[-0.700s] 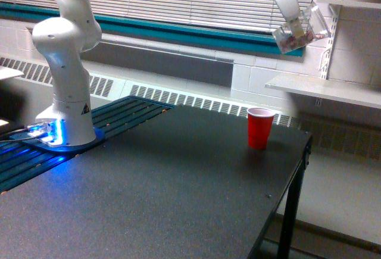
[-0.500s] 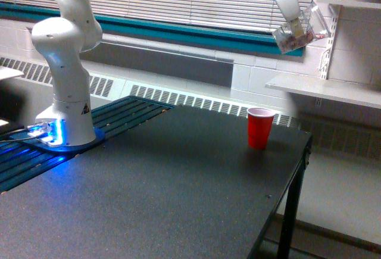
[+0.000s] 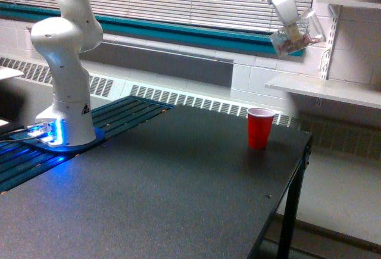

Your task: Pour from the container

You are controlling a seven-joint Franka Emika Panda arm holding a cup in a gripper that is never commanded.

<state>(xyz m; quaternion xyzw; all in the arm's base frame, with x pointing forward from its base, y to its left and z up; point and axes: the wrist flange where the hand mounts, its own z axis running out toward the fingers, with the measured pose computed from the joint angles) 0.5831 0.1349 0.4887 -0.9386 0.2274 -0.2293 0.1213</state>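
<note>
High at the exterior view's upper right, my gripper (image 3: 294, 31) is shut on the container (image 3: 296, 36), a small clear plastic cup with brownish-pink bits showing through its wall. The container is tilted, its mouth toward the exterior view's right and upward. A red plastic cup (image 3: 260, 127) stands upright on the black table (image 3: 166, 181), near the far right corner, well below the container and a little to the exterior view's left of it.
The arm's white base (image 3: 65, 62) rises at the left, on a slatted part of the table lit blue. A white wall shelf (image 3: 324, 89) juts out behind the table at the right. The table's right edge (image 3: 294, 175) drops to the floor.
The gripper and the container have hardly moved. The red cup has not moved.
</note>
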